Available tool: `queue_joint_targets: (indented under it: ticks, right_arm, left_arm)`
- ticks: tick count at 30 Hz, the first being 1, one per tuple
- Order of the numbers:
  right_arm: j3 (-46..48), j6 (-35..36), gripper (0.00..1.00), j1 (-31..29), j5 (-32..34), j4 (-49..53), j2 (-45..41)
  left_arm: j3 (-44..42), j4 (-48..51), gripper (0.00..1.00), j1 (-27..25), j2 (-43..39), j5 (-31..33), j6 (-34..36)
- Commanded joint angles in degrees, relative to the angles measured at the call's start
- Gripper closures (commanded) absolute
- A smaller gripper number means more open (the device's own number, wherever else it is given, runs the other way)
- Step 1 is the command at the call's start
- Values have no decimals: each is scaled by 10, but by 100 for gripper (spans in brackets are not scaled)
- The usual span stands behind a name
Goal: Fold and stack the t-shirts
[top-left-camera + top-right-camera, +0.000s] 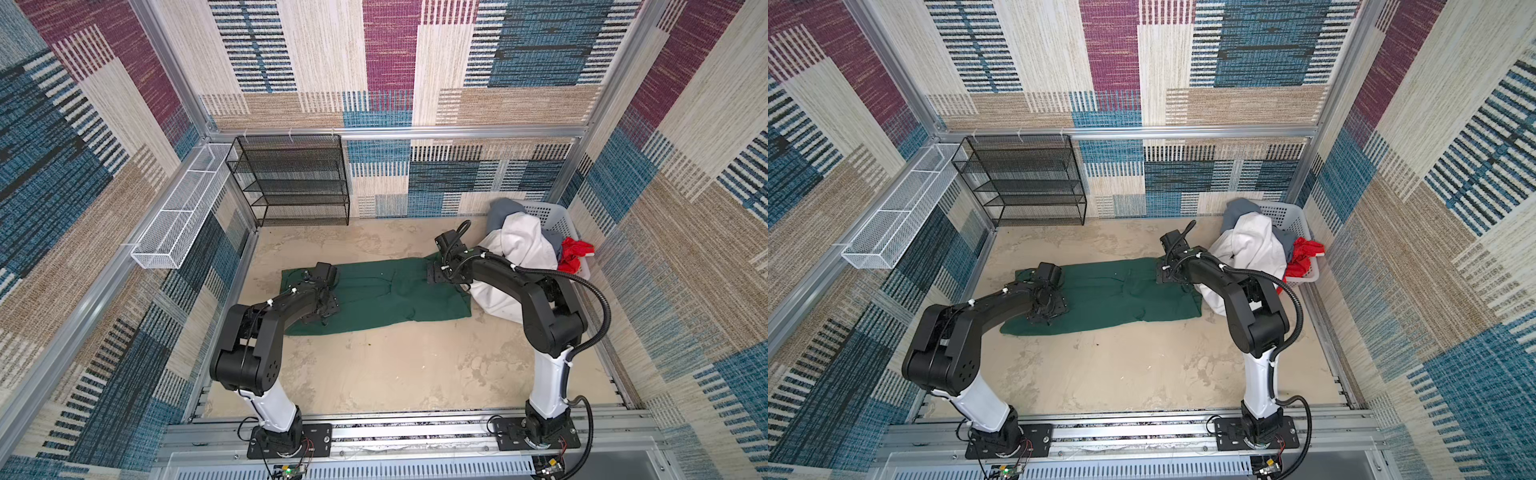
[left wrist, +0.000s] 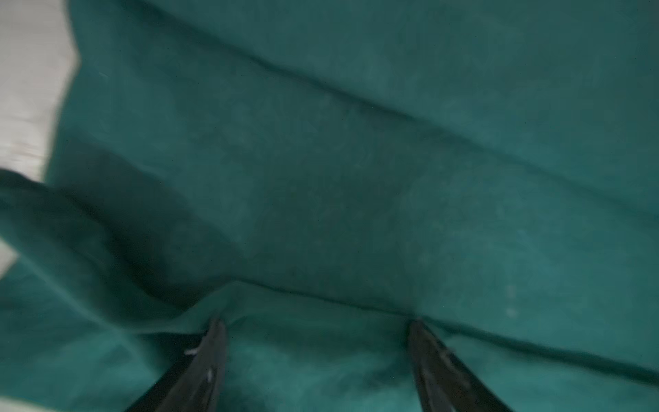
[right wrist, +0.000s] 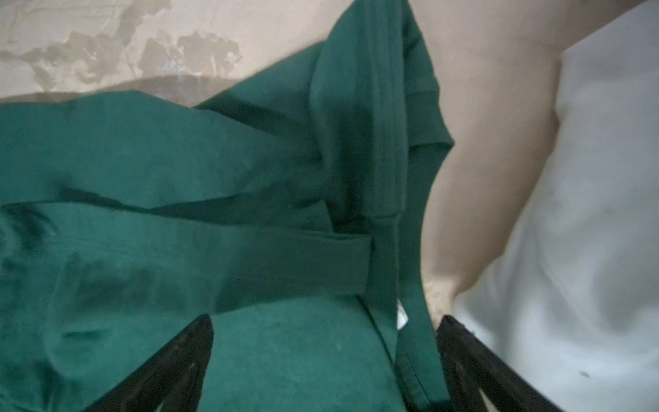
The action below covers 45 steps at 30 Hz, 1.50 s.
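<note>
The dark green t-shirt [image 1: 386,291] is laid out lengthwise across the middle of the sandy tabletop [image 1: 395,374], in both top views. It is folded into a long band, plain and unmarked, with soft creases running along it. At its right end a ribbed hem and a narrow folded strip are seen bunched up in the right wrist view [image 3: 385,142].

The left gripper [image 2: 316,322] is lowered over the shirt's left end, its fingers spread wide with green cloth lying between them. That view is blurred, so it probably only rests on the fabric; no pinch can be made out. The right gripper [image 3: 325,321] is held over the right end, jaws likewise wide apart and nothing clamped, though the green strip passes just beside one finger.

Just beside that end a white t-shirt [image 1: 519,249] is spilled from the pale perforated basket [image 1: 548,216] onto the table. A grey t-shirt [image 1: 503,208] and a red t-shirt [image 1: 575,253] are heaped in the basket with it.

Well apart, a black mesh shelf [image 1: 291,183] is set against the back wall.
</note>
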<state>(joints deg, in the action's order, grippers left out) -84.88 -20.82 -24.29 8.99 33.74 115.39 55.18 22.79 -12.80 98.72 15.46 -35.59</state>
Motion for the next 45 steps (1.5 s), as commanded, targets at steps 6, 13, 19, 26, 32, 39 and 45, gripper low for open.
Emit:
queue_joint_targets:
  ticks: [6,13,19,26,32,39,45]
  right_arm:
    - [-87,-50,1,0,32,54,95]
    - [-184,-40,1,0,45,69,165]
    - [-267,1,1,-1,36,77,221]
    - [-385,101,1,-1,83,106,285]
    - [-560,141,2,-1,83,185,335]
    - [-421,82,2,-1,46,152,185]
    - [-124,0,1,-1,-18,6,-3]
  left_arm:
    - [-25,-5,19,1,8,-68,1]
    - [-50,3,19,0,-17,-106,-12]
    - [-44,51,20,-1,-23,-98,-26]
    - [-85,103,20,-18,-91,-83,-66]
    - [-87,171,19,-21,-152,-56,-40]
    - [-24,219,18,-17,-162,-34,-13]
    - [-34,186,18,27,-179,-32,26]
